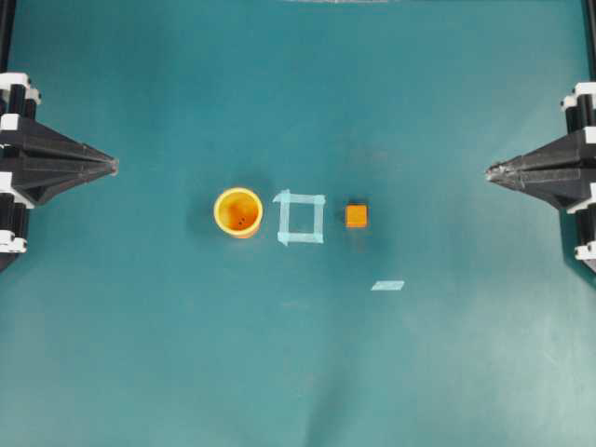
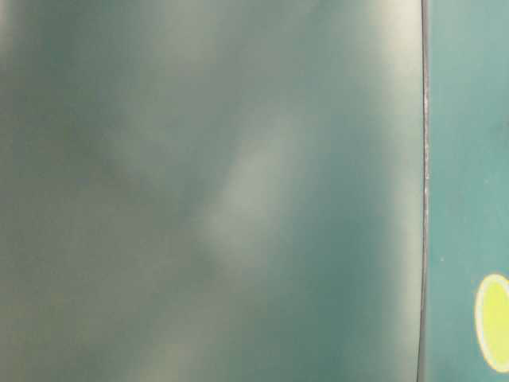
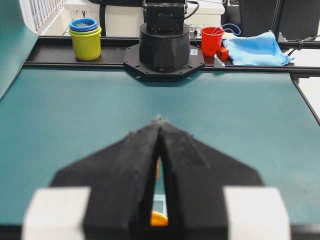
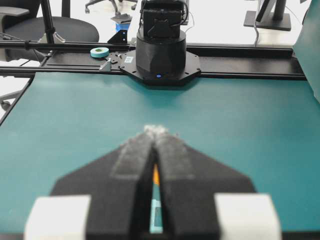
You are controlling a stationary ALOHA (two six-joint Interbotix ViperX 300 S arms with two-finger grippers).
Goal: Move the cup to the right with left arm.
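The yellow-orange cup (image 1: 238,212) stands upright on the teal table, just left of a light tape square (image 1: 301,217). A sliver of the cup (image 3: 159,218) shows through the slit between my left fingers. My left gripper (image 1: 114,166) rests at the left edge, shut and empty, well apart from the cup. At the right edge my right gripper (image 1: 490,171) is also shut with nothing in it. The left gripper (image 3: 159,120) and the right gripper (image 4: 156,130) each have their tips pressed together. In the table-level view a yellow rim (image 2: 493,321) shows.
A small orange cube (image 1: 356,216) sits right of the tape square, and a loose tape strip (image 1: 387,285) lies nearer the front. Stacked cups (image 3: 85,37), a red cup (image 3: 212,40) and a blue cloth (image 3: 256,49) lie beyond the table by the far arm's base (image 3: 164,47).
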